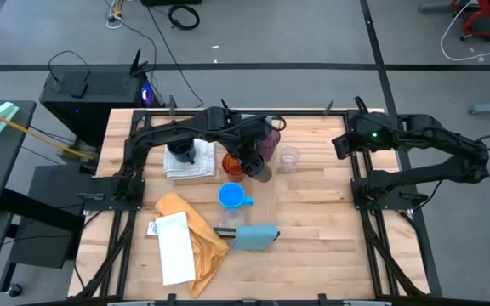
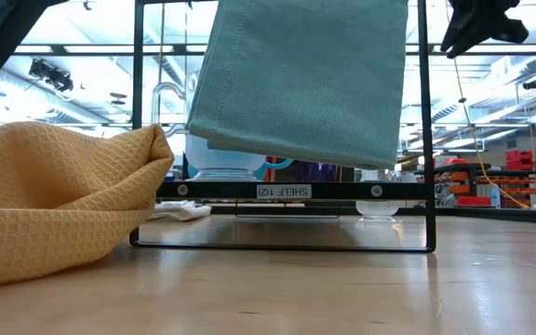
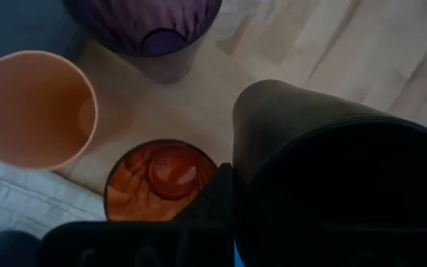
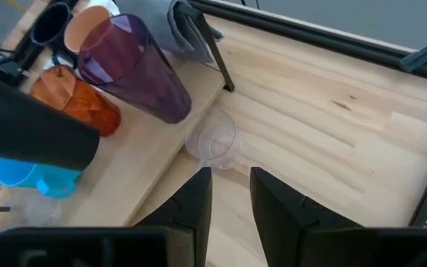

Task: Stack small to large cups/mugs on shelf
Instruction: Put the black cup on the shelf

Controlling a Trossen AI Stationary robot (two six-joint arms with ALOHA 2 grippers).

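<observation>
Only readable thing I can spot is a little white label (image 2: 284, 191) stuck on the black crossbar (image 2: 221, 190) of the metal frame, about dead centre of the low view. It reads something like "SHELF 1(2)". There's also a white card (image 1: 173, 246) at the lower left of the high view with a small dark mark at its corner, way too tiny to read.

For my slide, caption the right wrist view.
Right gripper open above the clear glass; purple cup, amber cup and black cup wait beyond.
</observation>
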